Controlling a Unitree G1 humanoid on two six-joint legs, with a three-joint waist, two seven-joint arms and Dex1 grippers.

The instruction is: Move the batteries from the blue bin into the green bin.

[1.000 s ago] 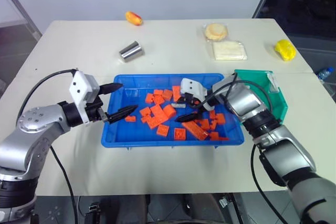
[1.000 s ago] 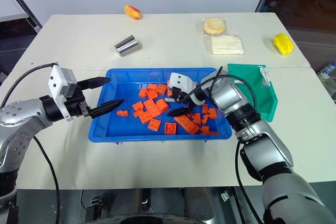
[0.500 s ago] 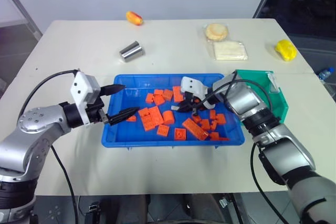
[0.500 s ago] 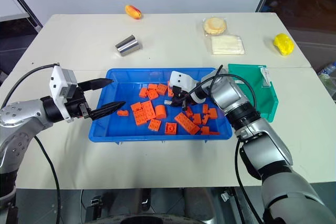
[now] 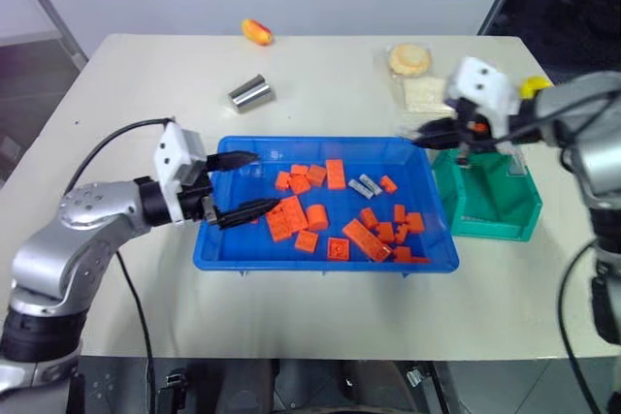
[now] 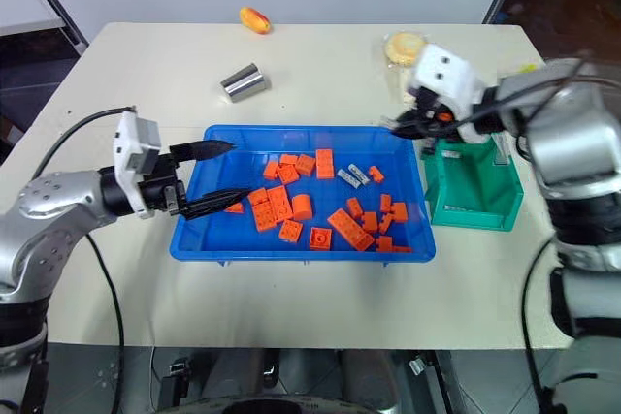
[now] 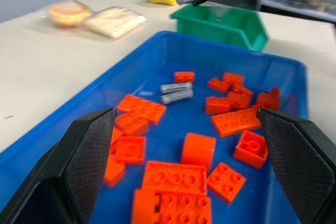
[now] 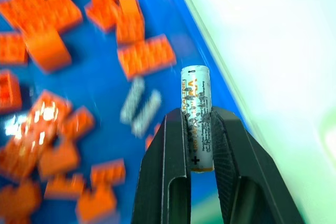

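The right gripper (image 8: 198, 129) pinches one battery (image 8: 196, 114) near the green bin (image 5: 490, 199); two batteries (image 5: 366, 185) remain in the blue bin (image 5: 320, 264), while the left gripper (image 5: 247, 184) gapes empty.

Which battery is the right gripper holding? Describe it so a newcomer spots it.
Start at the blue bin and go to its edge nearest the green bin. Above that edge the right gripper is shut on one battery. It is the battery in the air; two more batteries lie side by side among orange blocks.

Head stereo pair high above the shallow bright-blue plastic tray (image 5: 325, 203); both wrist cameras close over it.
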